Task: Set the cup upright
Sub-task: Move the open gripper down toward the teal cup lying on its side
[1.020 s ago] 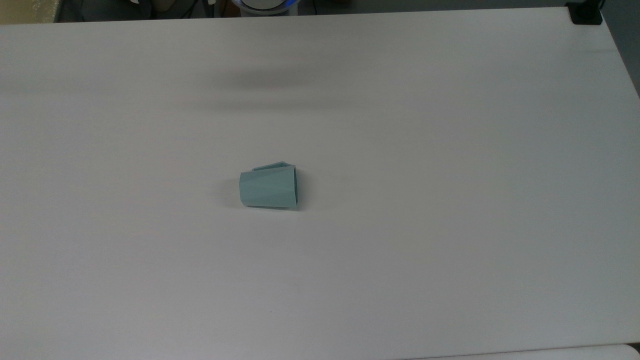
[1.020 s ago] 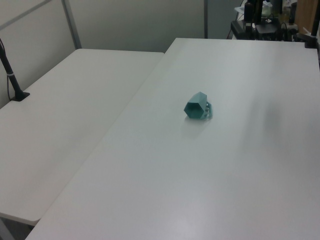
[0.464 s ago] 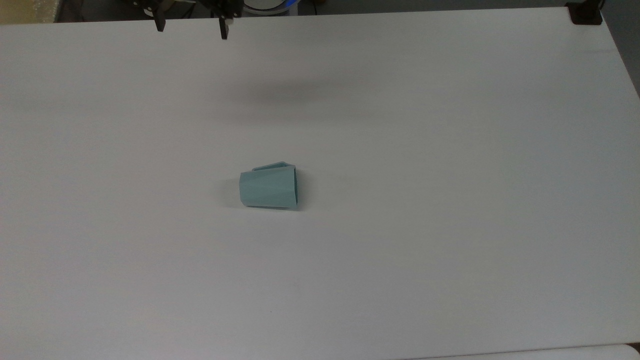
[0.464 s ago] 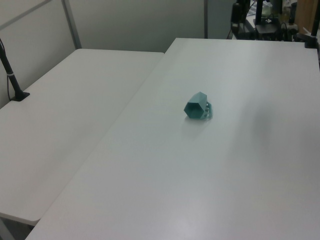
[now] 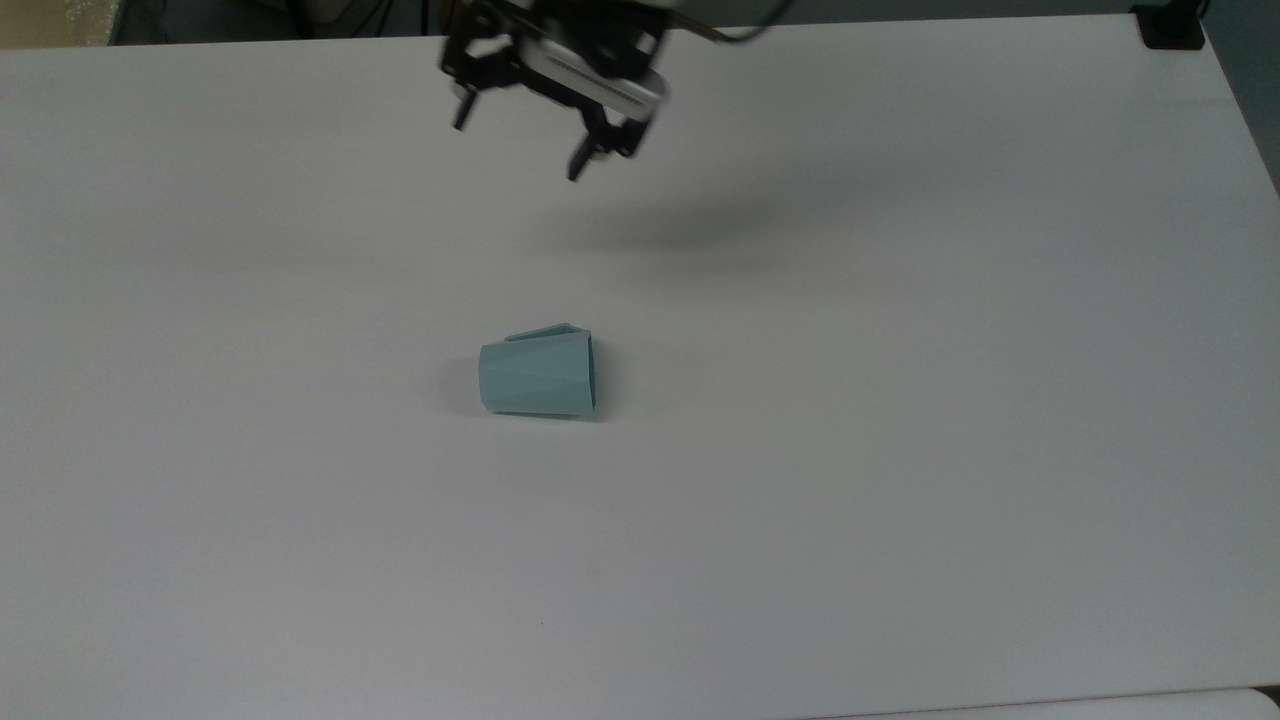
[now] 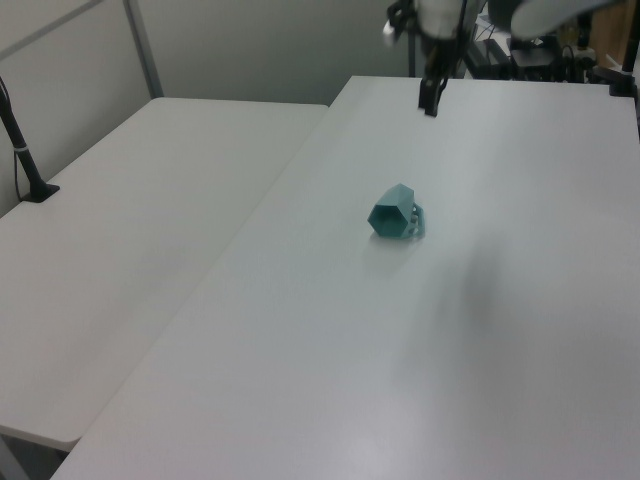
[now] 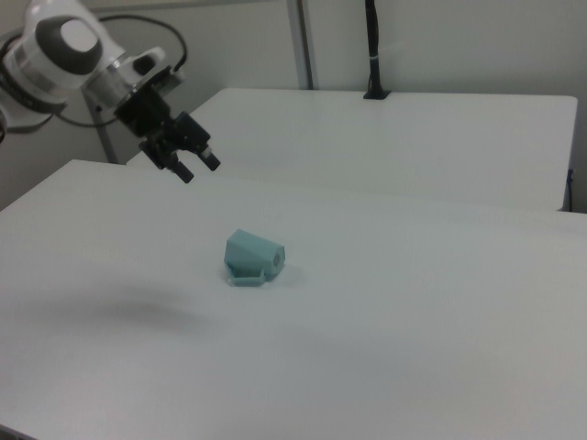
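- The cup [image 5: 538,377] lies on its side mid-table [image 5: 900,450], long axis across the top view, wider mouth toward the top view's right, handle on the far side.
- The gripper [image 5: 520,140] hangs above the far edge, well apart from the cup, fingers spread and empty.
- No labels or writing that I can read.

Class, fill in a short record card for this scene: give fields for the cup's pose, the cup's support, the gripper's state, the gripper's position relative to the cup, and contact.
cup pose: the cup lies on its side, not upright
cup support: the white table
gripper state: the gripper is open and holds nothing
gripper position: in the air, above the cup in the top view
contact: none; gripper and cup are apart
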Robot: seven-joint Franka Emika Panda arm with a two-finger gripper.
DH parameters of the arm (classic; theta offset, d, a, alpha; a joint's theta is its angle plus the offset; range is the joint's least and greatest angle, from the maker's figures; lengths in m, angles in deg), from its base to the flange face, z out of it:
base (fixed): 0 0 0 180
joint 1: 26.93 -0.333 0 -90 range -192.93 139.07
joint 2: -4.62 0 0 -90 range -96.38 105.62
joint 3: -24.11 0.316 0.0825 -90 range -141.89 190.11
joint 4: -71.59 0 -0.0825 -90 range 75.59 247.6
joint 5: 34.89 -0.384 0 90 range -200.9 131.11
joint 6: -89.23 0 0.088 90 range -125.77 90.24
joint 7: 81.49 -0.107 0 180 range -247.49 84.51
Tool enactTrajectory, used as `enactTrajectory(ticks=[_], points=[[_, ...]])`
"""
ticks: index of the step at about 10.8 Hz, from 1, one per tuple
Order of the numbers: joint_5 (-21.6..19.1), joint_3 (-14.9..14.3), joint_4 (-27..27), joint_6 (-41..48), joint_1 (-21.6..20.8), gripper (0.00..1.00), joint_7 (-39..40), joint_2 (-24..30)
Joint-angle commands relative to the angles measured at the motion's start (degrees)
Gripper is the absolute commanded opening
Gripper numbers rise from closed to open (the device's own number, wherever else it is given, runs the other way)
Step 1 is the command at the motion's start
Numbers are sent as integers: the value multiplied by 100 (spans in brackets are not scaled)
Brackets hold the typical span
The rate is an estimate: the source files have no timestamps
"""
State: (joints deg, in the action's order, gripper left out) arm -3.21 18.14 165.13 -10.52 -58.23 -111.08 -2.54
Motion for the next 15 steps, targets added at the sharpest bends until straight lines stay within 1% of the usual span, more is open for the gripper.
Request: enactTrajectory(ticks=[1,2,4,5,8,10,11,13,15], points=[[1580,-71,-336,192,-770,100,-591,-750],[1917,-71,-336,245,-912,100,-592,-891],[2288,-71,-345,246,-1114,100,-600,-1155],[2377,-71,-354,255,-1220,100,-609,-1356],[2448,-63,-354,255,-1361,100,-627,-1867],[2562,-54,-354,229,-1362,100,-627,-2034],[2571,-62,-441,228,-1362,100,-627,-2148],[2623,-63,-643,202,-1300,100,-627,-2473],[2658,-63,-661,141,-1160,100,-627,-2658]])
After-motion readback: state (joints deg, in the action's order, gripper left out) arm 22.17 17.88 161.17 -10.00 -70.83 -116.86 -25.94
